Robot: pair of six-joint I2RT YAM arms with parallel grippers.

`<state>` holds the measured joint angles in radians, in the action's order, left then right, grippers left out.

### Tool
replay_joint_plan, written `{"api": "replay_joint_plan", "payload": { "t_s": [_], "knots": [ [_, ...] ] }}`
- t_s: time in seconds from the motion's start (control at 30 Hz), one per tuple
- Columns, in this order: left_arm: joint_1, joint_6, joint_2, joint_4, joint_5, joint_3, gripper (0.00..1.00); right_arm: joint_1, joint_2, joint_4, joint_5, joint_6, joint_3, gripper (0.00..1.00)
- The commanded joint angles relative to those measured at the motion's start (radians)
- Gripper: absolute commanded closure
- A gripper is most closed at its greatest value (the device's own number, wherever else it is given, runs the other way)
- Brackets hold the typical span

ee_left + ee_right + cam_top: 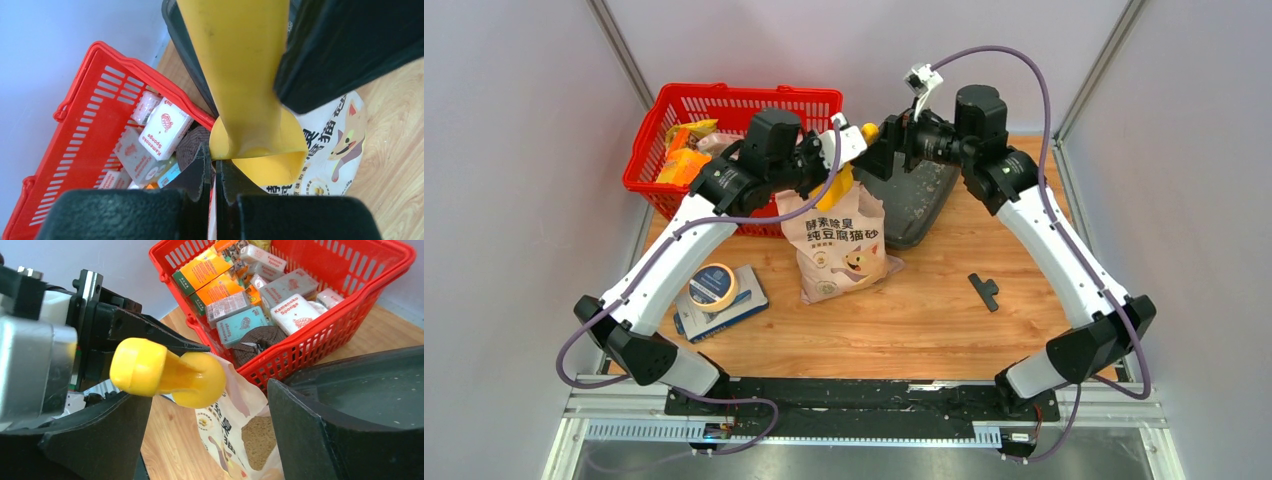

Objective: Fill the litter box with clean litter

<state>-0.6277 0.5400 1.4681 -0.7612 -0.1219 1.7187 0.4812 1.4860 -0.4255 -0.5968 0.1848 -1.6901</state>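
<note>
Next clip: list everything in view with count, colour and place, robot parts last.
litter box: one, dark grey, far middle of the table
bag: one, pink-beige with a cartoon cat, centre, top open
litter: tan granules, in the bag's mouth
scoop: one, yellow, in the air over the bag
basket: one, red, far left
packets: many, mixed colours, in the basket
roll: one, yellow-rimmed, on the blue box
blue box: one, near left
black part: one, T-shaped, right of centre
table: one, wooden
left claw: shut on the scoop
right claw: open, by the scoop's handle
</note>
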Motion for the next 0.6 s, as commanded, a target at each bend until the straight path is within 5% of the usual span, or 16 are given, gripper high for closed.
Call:
{"api": "replay_joint_plan", "payload": {
  "t_s": [0.0, 0.27, 0.57],
  "knots": [
    [-0.001, -0.032, -0.028, 0.025, 0.004, 0.019, 1.00, 0.025, 0.040, 0.086, 0.045, 0.077, -0.057, 0.15],
    [-0.006, -0.066, -0.025, 0.033, 0.008, 0.022, 1.00, 0.056, 0.108, 0.133, 0.040, 0.119, -0.137, 0.31],
    [-0.006, -0.101, -0.037, 0.054, 0.031, 0.015, 1.00, 0.048, 0.074, 0.100, 0.063, 0.081, -0.096, 0.94]
  ]
}}
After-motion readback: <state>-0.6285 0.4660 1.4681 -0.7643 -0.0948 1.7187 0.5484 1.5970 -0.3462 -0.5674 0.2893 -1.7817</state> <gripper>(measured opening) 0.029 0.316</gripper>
